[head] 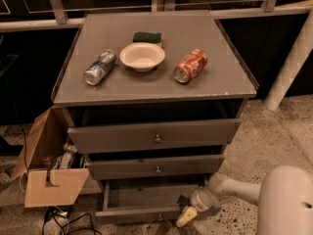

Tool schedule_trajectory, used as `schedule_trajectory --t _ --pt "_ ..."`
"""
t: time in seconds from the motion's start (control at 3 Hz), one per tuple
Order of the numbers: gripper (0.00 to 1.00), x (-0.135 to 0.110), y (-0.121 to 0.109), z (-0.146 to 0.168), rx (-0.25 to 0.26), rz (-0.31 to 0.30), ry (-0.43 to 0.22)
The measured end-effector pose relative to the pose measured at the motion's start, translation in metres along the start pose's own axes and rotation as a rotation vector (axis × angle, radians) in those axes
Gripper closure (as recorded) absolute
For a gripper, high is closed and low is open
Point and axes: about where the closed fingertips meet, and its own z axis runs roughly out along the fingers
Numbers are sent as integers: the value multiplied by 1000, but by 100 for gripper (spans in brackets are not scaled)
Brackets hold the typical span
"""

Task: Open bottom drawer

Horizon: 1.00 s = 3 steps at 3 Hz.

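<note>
The grey cabinet has three drawers. The bottom drawer (142,212) has the slimmest front and stands pulled out; its plain grey floor (146,197) shows, and its small knob (159,218) sits at the centre of the front. The gripper (187,215) is at the drawer's front right corner, near the floor, at the end of the white arm (234,190) that reaches in from the lower right. A yellowish fingertip (186,216) points down and to the left beside the drawer front.
The top drawer (154,135) and middle drawer (156,165) also stand partly out. On the cabinet top lie a blue-silver can (100,67), a white bowl (142,56), a green sponge (146,36) and a red can (190,65). An open cardboard box (49,175) and cables are on the left.
</note>
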Motion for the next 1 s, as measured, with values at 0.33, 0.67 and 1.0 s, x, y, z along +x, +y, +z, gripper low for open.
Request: schedule_trajectory --t 0.33,0.67,1.0 --pt "0 15 -3 17 -9 13 70" --pt "0 35 -5 27 -9 44 123" --pt "0 50 -3 36 -6 85 152"
